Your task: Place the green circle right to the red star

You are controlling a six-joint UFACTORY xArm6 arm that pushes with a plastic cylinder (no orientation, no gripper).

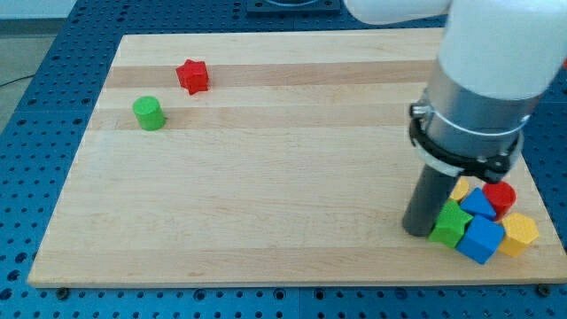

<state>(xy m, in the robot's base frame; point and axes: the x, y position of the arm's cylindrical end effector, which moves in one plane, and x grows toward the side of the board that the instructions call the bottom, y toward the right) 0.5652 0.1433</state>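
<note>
You see a pale wooden board (pixel 283 177) filling most of the view, lying on a blue table (pixel 35 106) dotted with holes. The arm (pixel 492 62) is the next biggest thing: a white and grey column coming down at the view's right, ending in a dark rod. My tip (pixel 416 232) rests on the board near the right corner closest to you, touching or just beside the left side of a heap of blocks.

There is no hand on this arm, so nothing is clenched, released or grasped; the rod only stands against the heap.

In that heap you find a blue block (pixel 481 239) nearest to you, a green block (pixel 451 224) touching the rod's side, a second blue block (pixel 479 203) behind them, a yellow block (pixel 519 232) at the right edge, a red cylinder (pixel 500 196) behind that, and a sliver of a yellow block (pixel 461 187) next to the rod. Their exact shapes are hard to make out because they crowd together.

Far off at the view's left stands the red star (pixel 192 75), near the far edge. The green circle (pixel 149 113) sits to its left and a little nearer to you, close by but not touching, and well apart from my tip.
</note>
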